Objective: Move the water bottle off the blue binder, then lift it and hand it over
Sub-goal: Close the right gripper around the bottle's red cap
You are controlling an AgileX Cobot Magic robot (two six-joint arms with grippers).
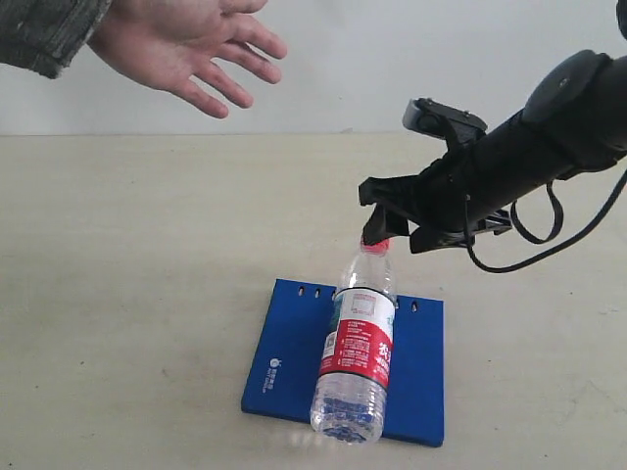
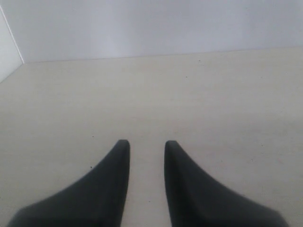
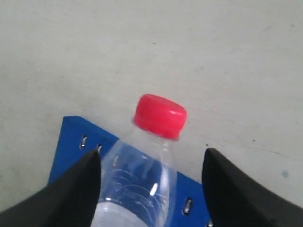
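Right gripper (image 1: 397,238), black tapered jaws wide apart, is flanking the red-capped neck of the clear plastic water bottle (image 1: 358,343), which is lying on the flat blue binder (image 1: 284,362), lower centre.

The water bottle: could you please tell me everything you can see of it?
The water bottle is clear plastic with a red screw cap and a red-and-white label, apparently holding water. It appears to lie on its side on the blue binder, cap end past the holed spine edge. The right hand is open astride its neck; contact cannot be told.
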